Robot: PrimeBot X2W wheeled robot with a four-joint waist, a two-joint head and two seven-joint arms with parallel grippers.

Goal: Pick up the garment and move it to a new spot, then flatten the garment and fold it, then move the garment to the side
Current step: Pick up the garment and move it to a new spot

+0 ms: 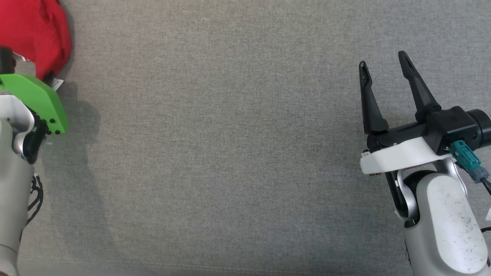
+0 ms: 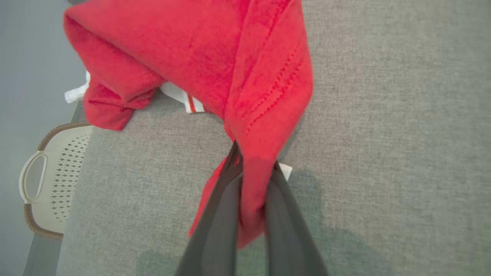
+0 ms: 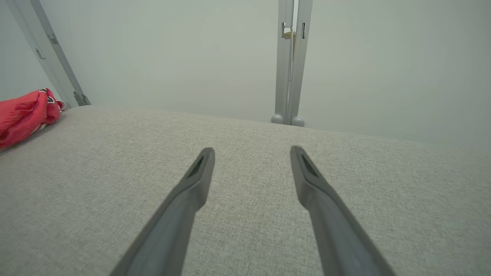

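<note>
The garment (image 2: 199, 57) is a crumpled red piece with white trim, bunched at the far left of the grey fabric surface (image 1: 230, 153); it also appears in the head view's top left corner (image 1: 34, 30) and at the right wrist view's left edge (image 3: 23, 113). My left gripper (image 2: 254, 168) is shut on a hanging fold of the garment, the red cloth pinched between its two dark fingers. In the head view the left arm's green wrist cover (image 1: 36, 99) sits just below the garment. My right gripper (image 1: 385, 63) hovers open over bare fabric at the right, fingers apart (image 3: 251, 151).
A pale perforated basket with a handle (image 2: 50, 180) stands on the floor beyond the surface's left edge. A grey wall and an upright metal post (image 3: 289, 61) lie past the far edge. The wide middle of the surface is bare grey fabric.
</note>
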